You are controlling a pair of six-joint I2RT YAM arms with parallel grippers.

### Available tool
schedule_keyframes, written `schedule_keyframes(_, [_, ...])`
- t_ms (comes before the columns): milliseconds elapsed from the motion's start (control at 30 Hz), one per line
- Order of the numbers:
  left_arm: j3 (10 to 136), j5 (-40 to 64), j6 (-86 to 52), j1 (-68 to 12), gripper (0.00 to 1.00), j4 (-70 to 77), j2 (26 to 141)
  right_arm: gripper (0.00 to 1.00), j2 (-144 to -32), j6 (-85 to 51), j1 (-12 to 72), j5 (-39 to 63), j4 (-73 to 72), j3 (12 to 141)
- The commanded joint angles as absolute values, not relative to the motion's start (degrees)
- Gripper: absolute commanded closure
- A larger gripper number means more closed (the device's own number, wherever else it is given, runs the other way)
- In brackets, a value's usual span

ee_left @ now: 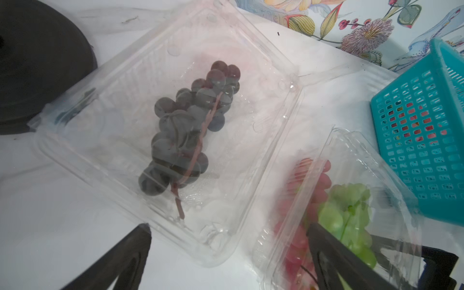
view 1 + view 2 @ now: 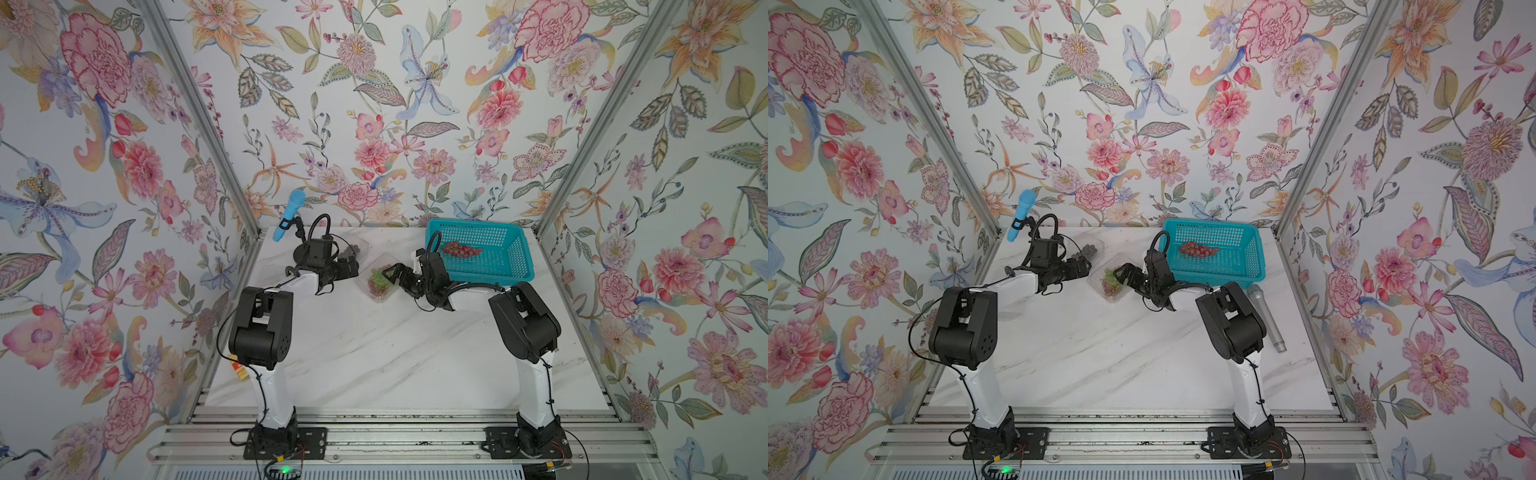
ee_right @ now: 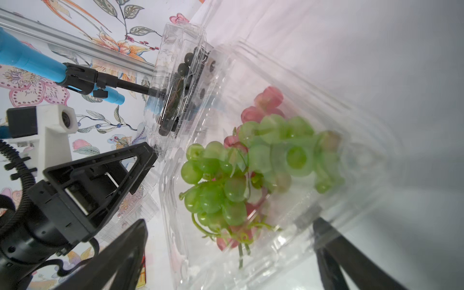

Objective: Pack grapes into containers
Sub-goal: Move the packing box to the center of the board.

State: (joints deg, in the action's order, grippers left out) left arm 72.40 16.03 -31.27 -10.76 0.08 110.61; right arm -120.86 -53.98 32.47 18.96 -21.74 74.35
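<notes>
Both grippers wide open at two clear boxes of grapes on the table.

The left gripper hangs with jaws spread over one end of the lidded box that holds the dark grapes. Just beside it lies a second box with green grapes on pink grapes. The right gripper straddles this box with jaws released; whether its fingers touch the plastic cannot be told. A bunch of red grapes lies in the teal basket at the far right of the table. A blue microphone is clamped at the back left, and a grey microphone lies beside the right arm.
</notes>
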Motion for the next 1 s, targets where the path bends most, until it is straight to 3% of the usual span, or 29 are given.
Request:
schedule_keyframes(0, [73.8,14.2,-30.7,-11.1,0.0,-1.8,109.8,0.0,-123.3,-58.7,32.5,18.3,-24.0,77.0])
schedule_keyframes(367, [68.2,12.8,-28.4,-10.6,0.0,-7.1,99.2,0.0,-112.2,-52.2,36.8,15.0,-20.6,66.8])
schedule_keyframes(767, [62.5,3.4,-22.3,-5.6,0.0,-17.0,85.3,0.0,-122.3,-54.0,37.5,20.3,-23.4,77.0])
schedule_keyframes(967, [57.8,1.3,-20.1,-0.6,0.0,-18.6,80.1,0.0,-119.2,-52.0,37.5,21.8,-23.4,73.1])
